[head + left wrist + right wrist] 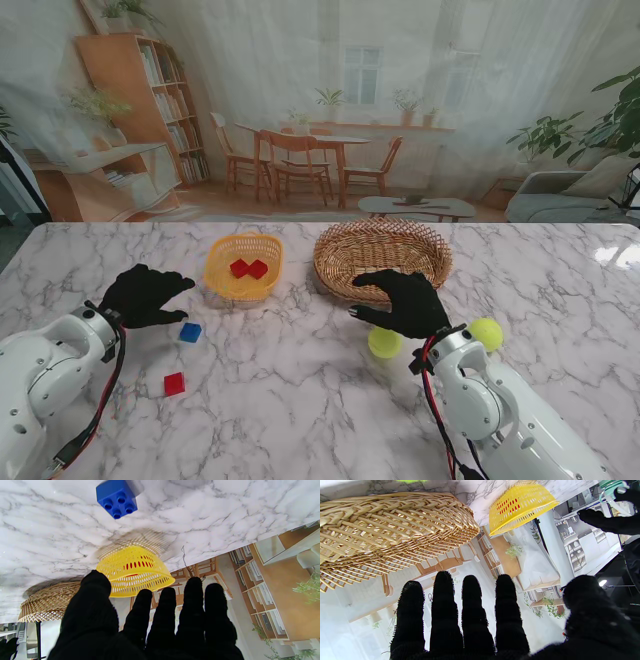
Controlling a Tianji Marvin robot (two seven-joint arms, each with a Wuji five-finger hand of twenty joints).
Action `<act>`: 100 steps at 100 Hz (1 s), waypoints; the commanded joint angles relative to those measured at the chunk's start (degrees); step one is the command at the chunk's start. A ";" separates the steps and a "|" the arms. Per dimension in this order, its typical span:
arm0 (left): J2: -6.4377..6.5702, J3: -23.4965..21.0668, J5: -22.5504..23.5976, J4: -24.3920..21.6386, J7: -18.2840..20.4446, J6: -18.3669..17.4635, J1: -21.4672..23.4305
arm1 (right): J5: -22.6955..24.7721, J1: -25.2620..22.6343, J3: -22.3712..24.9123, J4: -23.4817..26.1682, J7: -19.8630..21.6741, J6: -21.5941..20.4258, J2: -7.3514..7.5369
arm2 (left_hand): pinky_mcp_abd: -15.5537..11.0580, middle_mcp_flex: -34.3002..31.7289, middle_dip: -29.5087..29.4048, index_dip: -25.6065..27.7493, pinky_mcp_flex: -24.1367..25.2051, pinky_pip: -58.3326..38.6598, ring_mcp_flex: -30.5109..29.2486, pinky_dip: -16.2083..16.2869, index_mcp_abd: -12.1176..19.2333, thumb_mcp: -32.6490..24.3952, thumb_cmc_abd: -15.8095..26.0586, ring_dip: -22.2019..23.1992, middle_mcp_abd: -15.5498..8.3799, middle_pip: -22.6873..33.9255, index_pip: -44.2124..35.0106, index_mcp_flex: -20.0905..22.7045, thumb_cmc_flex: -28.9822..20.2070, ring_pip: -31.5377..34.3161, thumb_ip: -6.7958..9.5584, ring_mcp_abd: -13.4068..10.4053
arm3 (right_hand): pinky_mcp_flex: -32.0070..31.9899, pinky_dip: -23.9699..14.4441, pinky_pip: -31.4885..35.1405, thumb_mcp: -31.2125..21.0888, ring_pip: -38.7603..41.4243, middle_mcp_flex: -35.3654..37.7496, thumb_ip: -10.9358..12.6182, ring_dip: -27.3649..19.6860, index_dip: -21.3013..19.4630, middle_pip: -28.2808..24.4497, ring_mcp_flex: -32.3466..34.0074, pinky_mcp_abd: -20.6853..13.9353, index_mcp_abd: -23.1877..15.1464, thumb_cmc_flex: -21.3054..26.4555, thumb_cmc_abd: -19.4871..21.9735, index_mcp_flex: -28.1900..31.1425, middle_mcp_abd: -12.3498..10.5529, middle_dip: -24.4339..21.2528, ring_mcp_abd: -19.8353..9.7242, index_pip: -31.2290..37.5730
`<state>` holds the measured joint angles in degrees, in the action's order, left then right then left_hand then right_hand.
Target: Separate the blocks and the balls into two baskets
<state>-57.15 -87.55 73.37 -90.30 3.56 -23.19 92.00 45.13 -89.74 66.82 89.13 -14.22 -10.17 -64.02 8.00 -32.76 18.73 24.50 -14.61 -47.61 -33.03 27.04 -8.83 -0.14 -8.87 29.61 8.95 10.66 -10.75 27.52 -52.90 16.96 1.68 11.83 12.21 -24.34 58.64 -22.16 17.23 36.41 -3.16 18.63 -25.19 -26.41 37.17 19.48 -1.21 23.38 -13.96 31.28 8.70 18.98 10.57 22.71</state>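
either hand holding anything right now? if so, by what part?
Nothing is held. The left hand is open above the table near the blue block; the right hand is open over a green ball.

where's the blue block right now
In the stand view the blue block lies on the table on my left, just nearer to me than the left robot hand, with the yellow basket farther off and the loose red block nearer.

Bright, even light; soft shadows
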 commanded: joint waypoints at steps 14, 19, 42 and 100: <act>0.27 2.22 0.13 3.79 -0.31 1.62 -0.63 | 0.18 -0.07 -0.08 -0.26 -0.01 0.46 -0.01 | 1.19 -0.88 0.20 -0.08 0.52 0.77 0.67 -0.40 -1.35 0.75 1.81 -0.21 0.71 -1.14 0.84 1.53 -0.05 -0.80 -0.89 1.09 | -0.77 -0.27 0.00 0.53 -0.21 0.20 1.41 0.74 -0.72 0.34 0.47 1.33 0.42 0.93 2.61 0.87 -0.35 0.50 -0.12 0.26; 0.36 2.76 0.38 4.50 -0.31 2.05 -0.77 | 0.16 -0.09 -0.06 -0.25 -0.03 0.51 -0.02 | 1.21 -0.89 0.25 -0.05 0.53 0.70 0.68 -0.35 -1.30 0.76 1.77 -0.17 0.66 -1.08 0.79 1.59 -0.01 -0.77 -0.89 1.02 | -0.79 -0.27 -0.01 0.51 -0.21 0.22 1.41 0.74 -0.72 0.33 0.45 1.31 0.50 0.96 2.63 0.90 -0.23 0.51 -0.07 0.26; 0.47 5.96 -0.52 7.96 -0.93 3.68 -1.70 | 0.20 0.21 -0.35 -0.43 0.22 0.59 0.03 | 1.11 -0.80 0.50 -0.04 0.49 0.33 0.62 -0.14 -1.43 0.77 1.73 0.04 0.45 -0.67 0.83 1.30 0.17 -0.61 -0.91 0.88 | -0.73 -0.28 0.01 0.54 -0.19 0.22 1.41 0.74 -0.72 0.34 0.45 1.29 0.39 0.92 2.63 0.91 -0.23 0.50 -0.06 0.26; 0.92 10.36 -1.13 11.85 2.69 6.52 -5.22 | 0.11 0.25 -0.33 -0.44 0.29 0.66 0.02 | 0.95 3.24 -0.57 -0.59 1.75 1.27 2.65 -0.35 -1.22 0.81 -0.59 -0.41 0.82 -2.27 2.06 -1.41 0.42 -1.51 -0.89 0.79 | -0.78 -0.26 -0.03 0.57 -0.20 0.26 1.40 0.74 -0.73 0.31 0.45 1.30 0.39 0.84 2.74 0.92 -0.35 0.51 -0.12 0.28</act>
<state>-56.40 -77.39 72.10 -78.92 5.70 -16.72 87.04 45.16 -89.30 66.45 88.73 -13.92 -9.78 -63.97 8.00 -31.89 18.72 24.50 -13.57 -47.61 -31.64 27.03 -8.95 -0.14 -8.97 29.61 8.93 9.30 -10.08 27.50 -52.86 16.73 1.68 11.86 12.19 -24.34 58.64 -22.16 17.23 36.41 -3.16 18.63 -25.19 -26.41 37.17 19.48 -1.21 23.38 -13.96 31.28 8.70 18.98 10.57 22.71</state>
